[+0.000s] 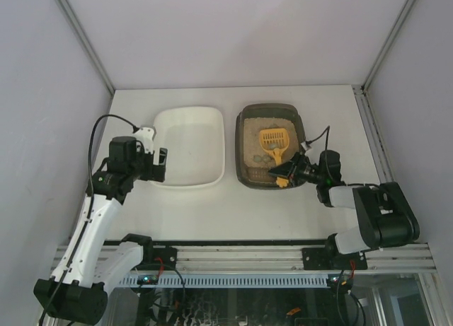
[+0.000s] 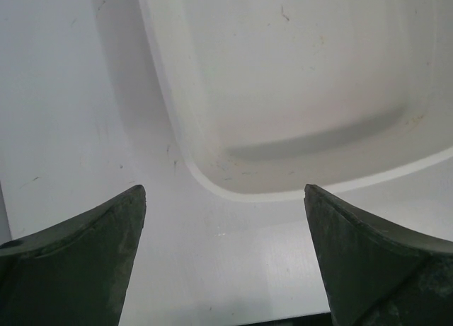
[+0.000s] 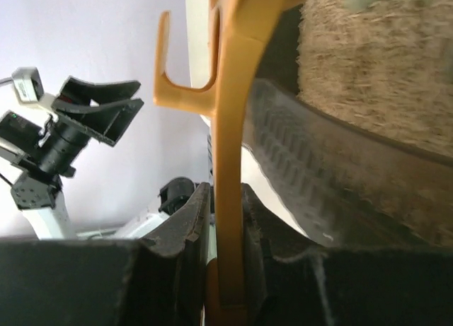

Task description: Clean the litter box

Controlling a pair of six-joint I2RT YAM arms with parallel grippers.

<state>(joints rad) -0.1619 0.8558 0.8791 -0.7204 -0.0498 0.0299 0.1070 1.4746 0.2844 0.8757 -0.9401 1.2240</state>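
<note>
R hand (image 1: pixel 284 175) low, pinching scoop (image 1: pixel 274 142) at litter box (image 1: pixel 239 149) near rim.

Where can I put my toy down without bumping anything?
Bare table lies in front, between the white tub, the litter box and the rail, and behind both. The gap between them is narrow. It's crowded where the right hand grips the yellow scoop.

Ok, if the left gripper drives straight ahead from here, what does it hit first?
Probably the white tub, its near rim just ahead of the left gripper, jaws open; depth unclear.
</note>
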